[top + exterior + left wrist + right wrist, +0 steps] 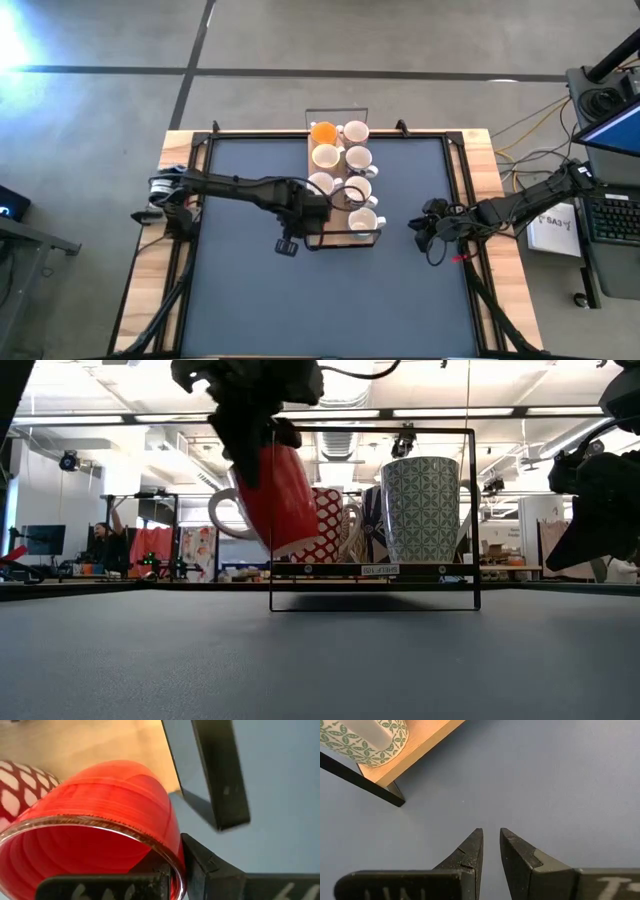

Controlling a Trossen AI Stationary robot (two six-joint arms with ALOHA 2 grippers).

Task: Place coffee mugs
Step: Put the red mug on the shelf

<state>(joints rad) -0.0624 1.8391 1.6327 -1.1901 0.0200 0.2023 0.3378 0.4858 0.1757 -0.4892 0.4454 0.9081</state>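
A red coffee mug (278, 500) hangs tilted in the air in front of the wooden board (340, 175), with my left gripper (250, 445) shut on it from above. The high view hides it under that gripper (312, 207). On the board stand an orange mug (322, 132) and several white mugs (357, 159), among them a red‑and‑white patterned one (328, 525) and a green patterned one (420, 508). My right gripper (425, 228) waits over the mat right of the board; its fingers (490, 834) stand slightly apart with nothing between them. My left gripper pinches the red mug's wall at the rim (167, 854), one finger (100, 887) inside the mug and the other (210, 865) outside. The fingers come from above, pointing down. The mug hangs clear of table and board, tilted, its handle (222, 510) sticking out sideways.
A thin black frame (470, 520) stands around the board's near end, close to the lifted mug. The dark blue mat (330, 300) lies bare toward the near edge. A keyboard and cables (610, 215) sit off the table's right side. A person (105, 545) shows far back in the room.
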